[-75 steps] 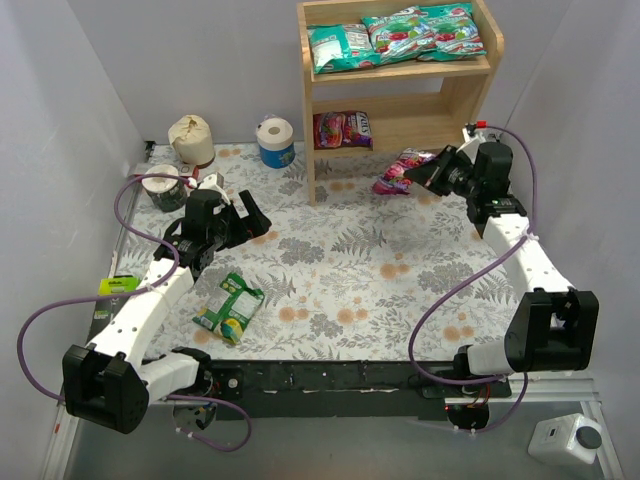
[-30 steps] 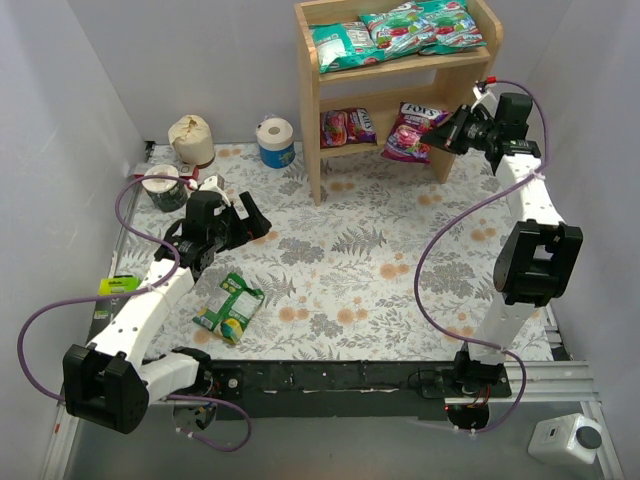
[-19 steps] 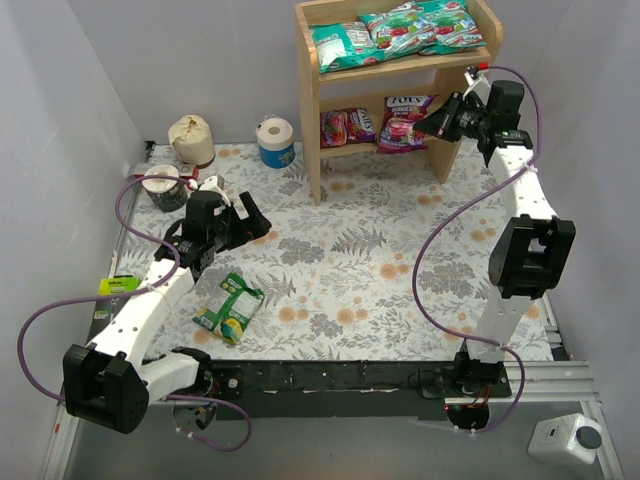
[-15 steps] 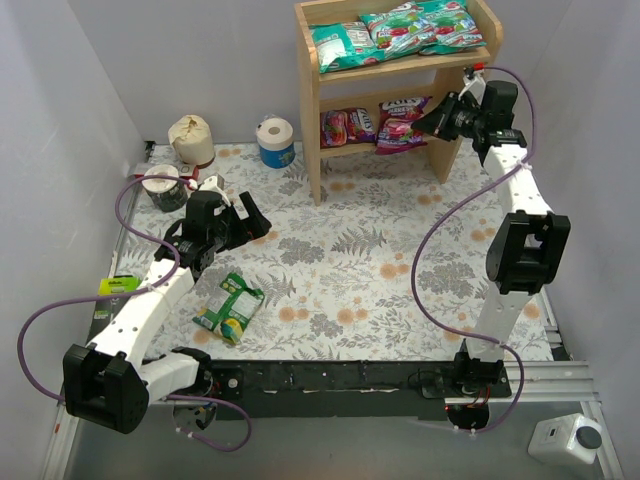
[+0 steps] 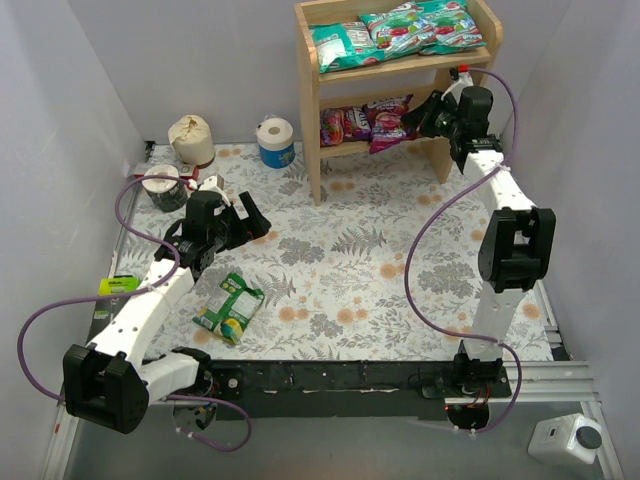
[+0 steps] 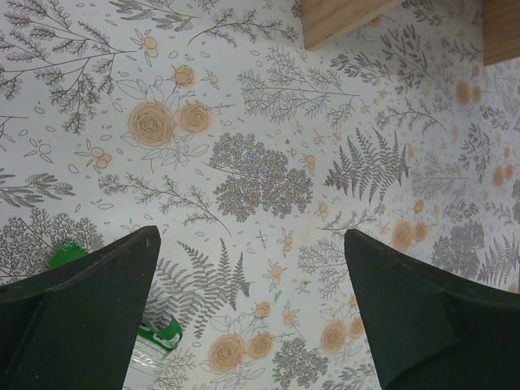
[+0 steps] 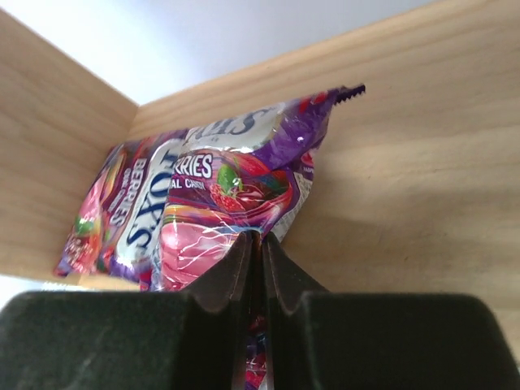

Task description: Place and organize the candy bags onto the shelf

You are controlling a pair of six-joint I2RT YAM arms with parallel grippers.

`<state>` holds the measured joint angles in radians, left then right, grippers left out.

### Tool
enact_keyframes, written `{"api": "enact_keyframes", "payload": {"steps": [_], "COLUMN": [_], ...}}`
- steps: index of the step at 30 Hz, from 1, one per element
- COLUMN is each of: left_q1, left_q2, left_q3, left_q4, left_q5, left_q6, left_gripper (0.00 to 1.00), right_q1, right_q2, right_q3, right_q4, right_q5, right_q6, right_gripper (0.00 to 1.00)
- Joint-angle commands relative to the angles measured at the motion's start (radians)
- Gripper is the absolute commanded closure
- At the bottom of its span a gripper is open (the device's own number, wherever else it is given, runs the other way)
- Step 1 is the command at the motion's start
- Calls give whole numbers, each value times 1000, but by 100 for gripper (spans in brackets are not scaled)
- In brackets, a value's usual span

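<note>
Purple candy bag (image 7: 236, 215), pinched at its near edge by the right gripper (image 7: 262, 264), lies on the lower tier of the shelf (image 7: 422, 162) beside a second purple bag (image 7: 91, 218). We judge that withdrawing before opening would drag it off the tier.

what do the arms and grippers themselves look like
The left arm and right arm have white links with boxy black joint housings. A purple cable loops loosely along each. The left gripper and right gripper have matte black, wedge-shaped fingers.
</note>
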<state>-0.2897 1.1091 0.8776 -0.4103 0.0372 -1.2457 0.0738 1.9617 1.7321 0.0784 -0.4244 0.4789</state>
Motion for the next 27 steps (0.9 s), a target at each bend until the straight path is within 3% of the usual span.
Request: {"api": "enact_keyframes", "payload": {"steps": [1,11,15,18,27], "left_q1": [6,6,6,6,6], "left_q2": [-9,-5,3,6,5], "left_q3": [-5,-8,-6,-5,-8], "left_q4": [-1,-1,-1,-1,-2], "left_q5": [-10,-11,-13,-13,-17], "left_q6": [3,5,5,5,-1], "left_gripper": [2,2,2,2,2], "right_q1": [17,15,15,17,20], "right_q2": [46,117,53,-32,-153], "right_q3": [76,167,40,-108,-313], "right_q4": [87,76,185,346,598], "right_q5": [75,75,96,119,168], "right_q6": [-8,-6,4,35,76], "right_gripper": [85,78,58,50,48]}}
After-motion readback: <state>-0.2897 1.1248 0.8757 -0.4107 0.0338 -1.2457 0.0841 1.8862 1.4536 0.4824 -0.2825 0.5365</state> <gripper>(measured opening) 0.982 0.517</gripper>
